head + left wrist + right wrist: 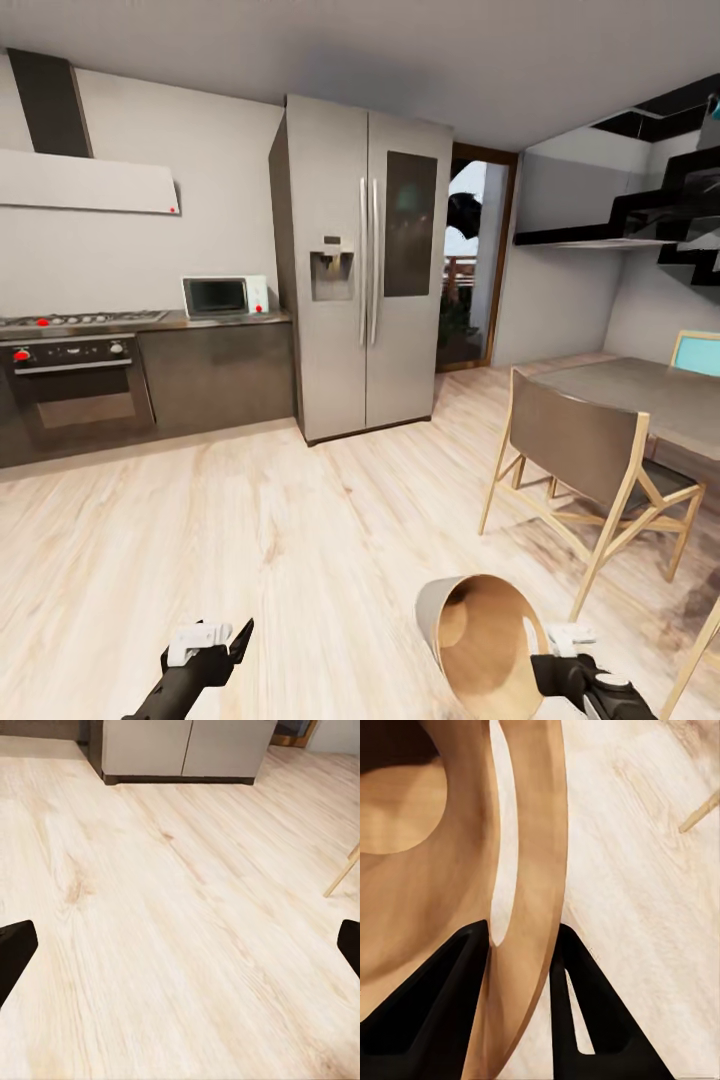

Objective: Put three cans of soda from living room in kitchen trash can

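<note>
Our right pincer (519, 967) is clamped on the bin's (490, 640) rim, holding it tilted above the floor (250, 540), fridge (362, 265) ahead. Our left pincer (180, 945) hangs spread apart.

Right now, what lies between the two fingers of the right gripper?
The rim wall of the trash can sits between the fingers of the right gripper, coppery inside; the right wrist view shows this.

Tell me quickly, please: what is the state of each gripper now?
Left gripper: open, holding nothing, above the pale wooden floor.
Right gripper: shut on the rim of the round grey-beige trash can with coppery inside.
</note>
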You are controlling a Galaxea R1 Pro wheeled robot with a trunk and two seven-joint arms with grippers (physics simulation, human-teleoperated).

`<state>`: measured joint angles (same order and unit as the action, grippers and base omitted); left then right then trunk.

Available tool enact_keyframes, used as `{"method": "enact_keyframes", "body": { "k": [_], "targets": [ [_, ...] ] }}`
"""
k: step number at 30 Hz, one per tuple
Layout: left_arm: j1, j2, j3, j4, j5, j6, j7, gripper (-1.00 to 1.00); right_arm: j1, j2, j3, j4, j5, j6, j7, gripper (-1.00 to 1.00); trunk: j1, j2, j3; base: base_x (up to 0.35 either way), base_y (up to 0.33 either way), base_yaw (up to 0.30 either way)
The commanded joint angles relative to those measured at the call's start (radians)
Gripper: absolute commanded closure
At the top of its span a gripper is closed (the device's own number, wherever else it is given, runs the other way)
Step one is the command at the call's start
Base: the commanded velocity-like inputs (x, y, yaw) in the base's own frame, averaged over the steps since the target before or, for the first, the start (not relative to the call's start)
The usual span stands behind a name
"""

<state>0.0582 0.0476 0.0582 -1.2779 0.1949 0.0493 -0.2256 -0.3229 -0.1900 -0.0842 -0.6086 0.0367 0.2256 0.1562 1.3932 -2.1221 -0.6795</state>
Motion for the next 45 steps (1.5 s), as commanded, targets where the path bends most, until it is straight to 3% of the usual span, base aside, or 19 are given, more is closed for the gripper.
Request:
{"method": "enact_keyframes", "body": {
  "k": [1, 3, 4, 22, 32, 39, 41, 45],
  "targets": [
    [0.000, 0.000, 0.000, 0.000, 0.000, 0.000, 0.000, -1.00, 0.000, 0.000, -0.009, 0.004, -0.003, -0.006, 0.003, 1.00, -0.004, 0.007, 0.003, 0.000, 0.000, 0.000],
    [0.000, 0.000, 0.000, 0.000, 0.000, -0.001, 0.000, -1.00, 0.006, -0.001, -0.023, 0.042, -0.003, -0.080, 0.003, 1.00, -0.012, 0.021, 0.010, 0.000, 0.000, 0.000],
    [0.000, 0.000, 0.001, 0.001, -0.001, -0.004, 0.000, -1.00, 0.023, -0.019, -0.034, 0.098, -0.002, -0.170, 0.004, 1.00, -0.016, 0.028, 0.013, 0.000, 0.000, 0.000],
    [0.000, 0.000, 0.004, 0.001, 0.000, -0.008, 0.001, -1.00, 0.059, -0.059, -0.040, 0.099, -0.002, -0.193, 0.074, 1.00, -0.085, 0.154, 0.069, 0.000, 0.000, 0.000],
    [0.000, 0.005, -0.003, 0.002, -0.002, -0.034, 0.096, -1.00, 0.133, -0.070, -0.044, 0.099, -0.001, -0.230, 0.077, 1.00, -0.123, 0.224, 0.101, 0.000, 0.000, 0.000],
    [0.000, 0.006, -0.005, 0.011, -0.004, -0.039, 0.103, -1.00, 0.163, -0.081, -0.044, 0.102, -0.001, -0.266, 0.077, 1.00, -0.150, 0.273, 0.122, 0.000, 0.000, 0.000],
    [0.000, 0.006, -0.006, 0.015, -0.005, -0.040, 0.104, -1.00, 0.189, -0.092, -0.046, 0.128, -0.003, -0.399, 0.075, 1.00, -0.157, 0.287, 0.129, 0.000, 0.000, 0.000],
    [0.000, 0.006, -0.006, 0.029, -0.005, -0.041, 0.104, -1.00, 0.206, -0.096, -0.079, 0.214, -0.003, -0.578, 0.066, 1.00, -0.173, 0.315, 0.141, 0.000, 0.000, 0.000]
  ]
}}
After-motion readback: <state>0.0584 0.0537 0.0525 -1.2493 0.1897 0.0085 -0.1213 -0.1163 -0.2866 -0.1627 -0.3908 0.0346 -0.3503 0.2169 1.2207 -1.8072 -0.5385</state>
